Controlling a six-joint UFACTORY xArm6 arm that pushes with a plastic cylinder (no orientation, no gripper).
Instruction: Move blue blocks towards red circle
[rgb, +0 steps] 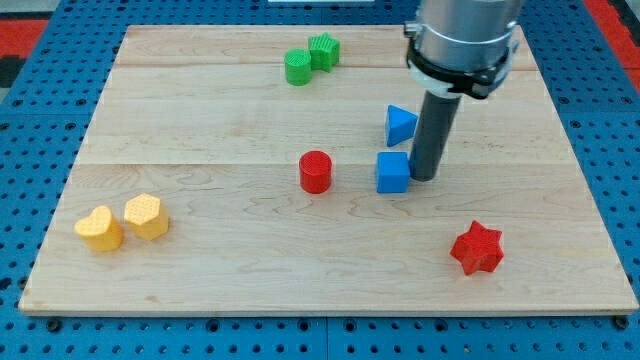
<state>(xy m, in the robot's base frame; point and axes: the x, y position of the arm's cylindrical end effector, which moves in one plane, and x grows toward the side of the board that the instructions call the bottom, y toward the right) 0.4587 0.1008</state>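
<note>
A red circle block (315, 171) stands near the middle of the wooden board (200, 290). A blue cube (393, 172) sits to its right, with a gap between them. A blue triangle block (400, 124) lies just above the cube. My tip (424, 177) rests at the cube's right side, touching or nearly touching it, and below and right of the triangle. The dark rod rises from the tip to the arm's grey body at the view's top.
A red star block (477, 249) lies at the lower right. Two green blocks (310, 59) sit together near the top edge. Two yellow blocks (123, 222) sit side by side at the lower left.
</note>
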